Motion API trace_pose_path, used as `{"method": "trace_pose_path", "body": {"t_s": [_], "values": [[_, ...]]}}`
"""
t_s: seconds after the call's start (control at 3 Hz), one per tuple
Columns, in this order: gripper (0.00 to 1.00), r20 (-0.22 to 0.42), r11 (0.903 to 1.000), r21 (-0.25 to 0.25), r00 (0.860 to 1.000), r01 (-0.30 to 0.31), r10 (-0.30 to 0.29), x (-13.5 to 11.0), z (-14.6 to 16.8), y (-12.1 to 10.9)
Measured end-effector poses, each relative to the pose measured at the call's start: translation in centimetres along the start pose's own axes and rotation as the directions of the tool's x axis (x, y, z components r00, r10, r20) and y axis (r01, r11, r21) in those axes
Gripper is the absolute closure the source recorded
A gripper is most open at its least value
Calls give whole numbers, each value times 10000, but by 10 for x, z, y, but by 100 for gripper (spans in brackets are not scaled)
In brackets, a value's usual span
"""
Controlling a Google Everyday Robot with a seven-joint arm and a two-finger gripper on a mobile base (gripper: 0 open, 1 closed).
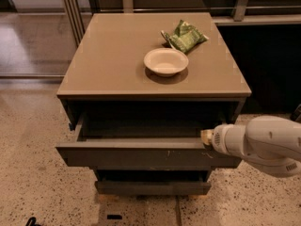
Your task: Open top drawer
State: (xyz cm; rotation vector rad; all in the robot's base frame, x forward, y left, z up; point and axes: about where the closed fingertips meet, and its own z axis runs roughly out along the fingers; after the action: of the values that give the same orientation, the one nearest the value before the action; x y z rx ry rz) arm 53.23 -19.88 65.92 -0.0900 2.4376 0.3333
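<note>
1 white bowl on tan tabletop, right of centre. 1 green packet, maybe snack bag, just behind bowl, toward back right corner. Speckled floor all round. Small black mark on floor, front.

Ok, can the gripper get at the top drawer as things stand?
Probably yes: the gripper is at the top drawer, right end of its front edge, nothing between them. The bowl and bag lie above.

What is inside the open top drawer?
The wide dark grey top drawer shows only a dark, shallow interior; no item is visible. Its back part is hidden under the tan cabinet top. The gripper is at its right front edge.
</note>
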Motion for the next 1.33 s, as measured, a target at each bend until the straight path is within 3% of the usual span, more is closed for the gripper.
{"method": "trace_pose_path", "body": {"t_s": [0.33,0.67,1.0,1.33], "values": [[100,-147,9983,-502,9995,-300,293,23,-16,8],[100,-134,9973,-640,9993,-370,363,27,-21,10],[100,130,9922,-1151,9987,-474,492,30,-40,19],[100,670,9719,-2272,9947,-606,777,37,-73,38]]}}
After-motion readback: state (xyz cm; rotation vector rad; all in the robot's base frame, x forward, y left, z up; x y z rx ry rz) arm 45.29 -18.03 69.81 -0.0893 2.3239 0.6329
